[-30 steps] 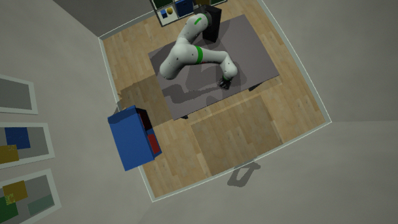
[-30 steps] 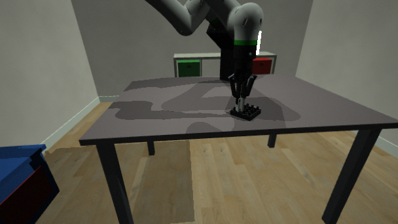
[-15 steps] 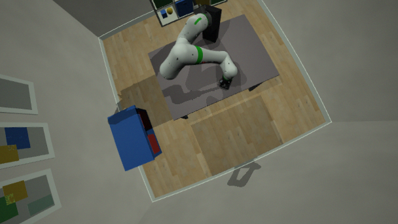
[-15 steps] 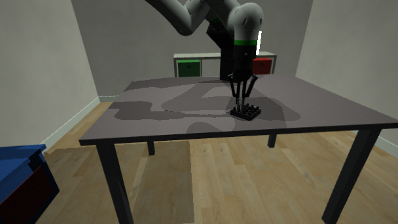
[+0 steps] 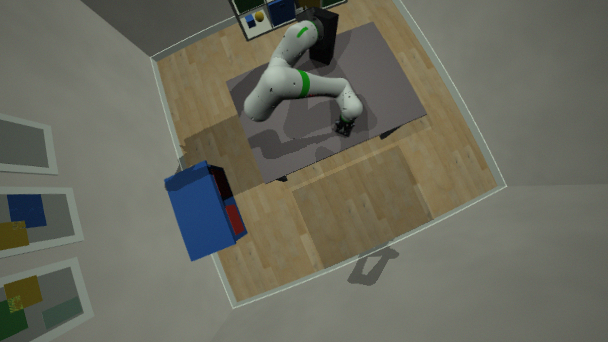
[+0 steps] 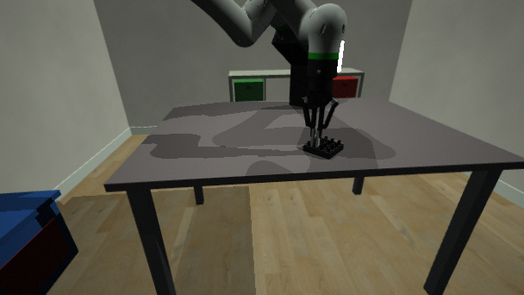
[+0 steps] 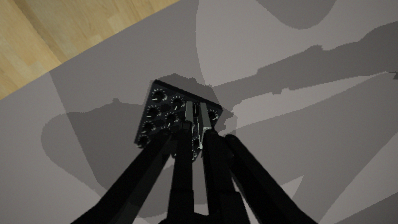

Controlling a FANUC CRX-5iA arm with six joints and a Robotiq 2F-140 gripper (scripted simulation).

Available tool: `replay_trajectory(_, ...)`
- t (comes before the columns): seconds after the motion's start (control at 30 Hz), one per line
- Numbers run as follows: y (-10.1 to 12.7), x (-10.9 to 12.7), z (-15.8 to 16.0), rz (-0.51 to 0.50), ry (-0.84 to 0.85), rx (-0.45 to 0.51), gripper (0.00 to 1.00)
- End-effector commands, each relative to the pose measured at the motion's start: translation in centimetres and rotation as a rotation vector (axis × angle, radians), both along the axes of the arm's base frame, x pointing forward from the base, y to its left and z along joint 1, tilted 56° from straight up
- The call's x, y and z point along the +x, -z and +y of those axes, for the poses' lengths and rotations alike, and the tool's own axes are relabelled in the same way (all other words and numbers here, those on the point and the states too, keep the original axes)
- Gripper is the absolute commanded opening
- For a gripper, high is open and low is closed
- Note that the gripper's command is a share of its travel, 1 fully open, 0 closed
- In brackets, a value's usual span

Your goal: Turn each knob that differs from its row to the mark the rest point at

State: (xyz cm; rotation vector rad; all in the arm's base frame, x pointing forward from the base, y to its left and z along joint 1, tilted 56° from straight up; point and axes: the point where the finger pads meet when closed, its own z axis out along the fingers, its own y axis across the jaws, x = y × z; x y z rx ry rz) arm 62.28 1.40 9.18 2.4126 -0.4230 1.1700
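Note:
The black knob box [image 6: 329,154] [image 7: 173,92] sits flat on the table, set at an angle in the wrist view. It carries rows of small black knobs with pale rings of marks. My gripper [image 6: 315,144] [image 7: 195,110] points straight down, with its fingertips close together around one knob. That knob is third along the box's upper edge, counted from the upper-left corner in the wrist view. The fingers hide its line and marks, and several knobs below it. The printed names are too small to read, and no socket can be made out.
The grey table [image 5: 395,75] [image 6: 431,142] ends a short way beyond the box, with wooden floor past its edge. Arm shadows fall across the box and table. A blue cabinet [image 5: 200,215] [image 6: 26,207] stands on the floor off the table's corner. A shelf [image 6: 277,73] stands behind the arm.

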Motion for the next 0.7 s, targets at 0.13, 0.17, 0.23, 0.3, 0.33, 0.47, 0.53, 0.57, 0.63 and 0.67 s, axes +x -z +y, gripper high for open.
replay_trajectory(0.13,-0.01,0.0,0.02,-0.072,0.075,0.091,0.05)
replay_trajectory(0.17,-0.01,0.0,0.02,-0.079,0.083,0.101,0.05)
replay_trajectory(0.23,-0.01,0.0,0.02,-0.092,0.097,0.118,0.05)
replay_trajectory(0.3,-0.01,0.0,0.02,-0.098,0.104,0.126,0.05)
replay_trajectory(0.33,-0.01,0.0,0.02,-0.098,0.104,0.126,0.05)
replay_trajectory(0.47,-0.01,0.0,0.02,-0.118,0.126,0.153,0.05)
replay_trajectory(0.53,-0.01,0.0,0.02,-0.125,0.134,0.163,0.05)
replay_trajectory(0.57,-0.01,0.0,0.02,-0.129,0.138,0.168,0.05)
replay_trajectory(0.63,-0.01,0.0,0.02,-0.134,0.144,0.175,0.05)
replay_trajectory(0.67,-0.01,0.0,0.02,-0.136,0.146,0.178,0.05)
